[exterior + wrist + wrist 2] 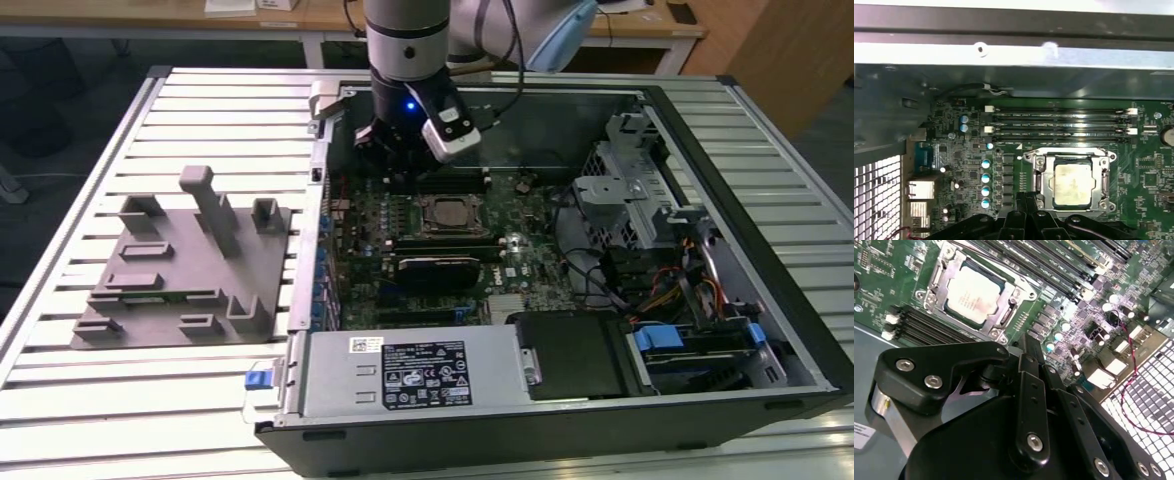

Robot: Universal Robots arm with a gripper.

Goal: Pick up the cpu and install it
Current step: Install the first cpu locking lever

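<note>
Right up against the lens in the second wrist view sits the gripper's black linkage, and the gripper [1026,340] has its fingers pressed together with nothing between them. It hangs over the far edge of the motherboard [521,265], inside the open computer case [747,180]. On the exterior view's clock face the cpu [447,212] lies at about five o'clock from the gripper, near but not touching. The cpu lies flat in the socket frame [1040,172], silvery top up and square, so it has no long axis to line up with, and it looks seated to me. The memory slots [1059,120] run just beyond it. Out at eight o'clock, well apart, the grey fixture blocks [187,260] stand on the slatted table [80,400].
</note>
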